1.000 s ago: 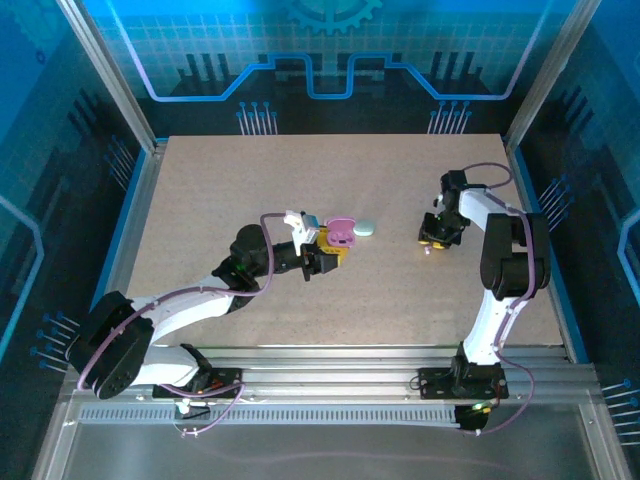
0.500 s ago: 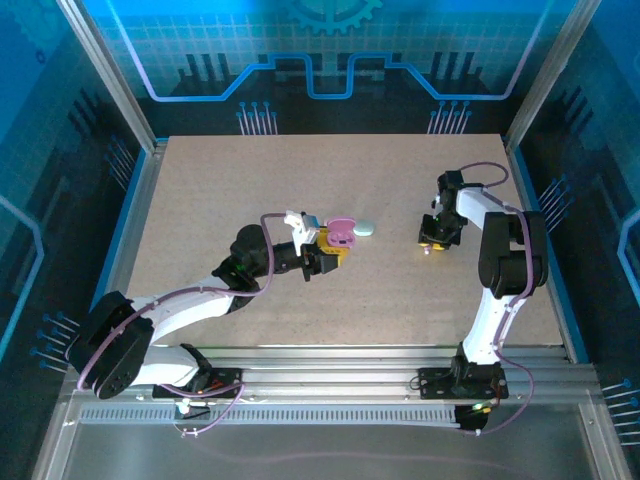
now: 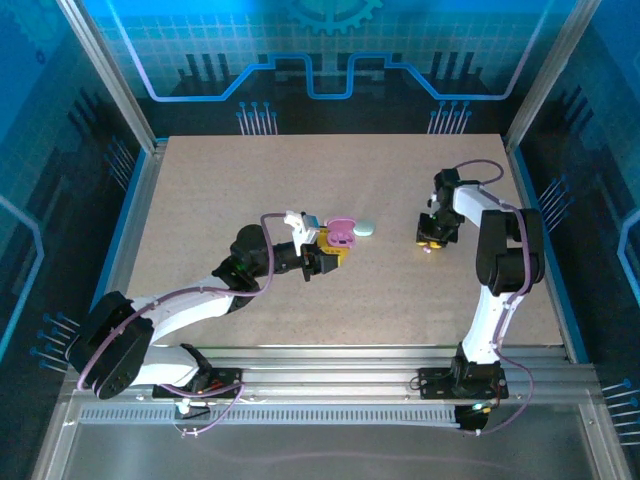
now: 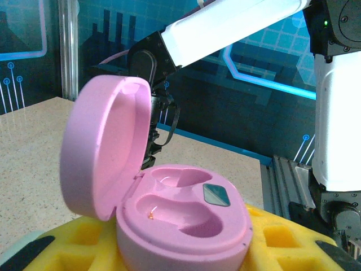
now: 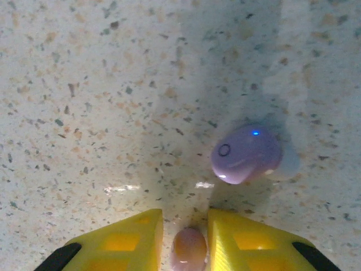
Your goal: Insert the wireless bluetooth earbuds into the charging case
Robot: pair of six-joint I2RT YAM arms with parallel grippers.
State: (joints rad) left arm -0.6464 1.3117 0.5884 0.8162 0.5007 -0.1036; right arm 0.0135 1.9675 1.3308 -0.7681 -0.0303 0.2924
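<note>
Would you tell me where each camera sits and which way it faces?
Top: above and behind, looking down on the table; both arms, left gripper, right gripper.
Left wrist: on the left arm, facing the open pink case; yellow fingers.
Right wrist: on the right arm, facing down at a lilac earbud; yellow fingers flank a second earbud.
Shared: top and left wrist, the pink case.

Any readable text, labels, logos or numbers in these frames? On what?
No readable words or numbers anywhere.
loose earbud: small ring mark and blue light, no letters.
pinched earbud: no marking visible.
pink charging case: unlettered; one grey-green patch.
backdrop: gear and circuit graphics, no text.
</note>
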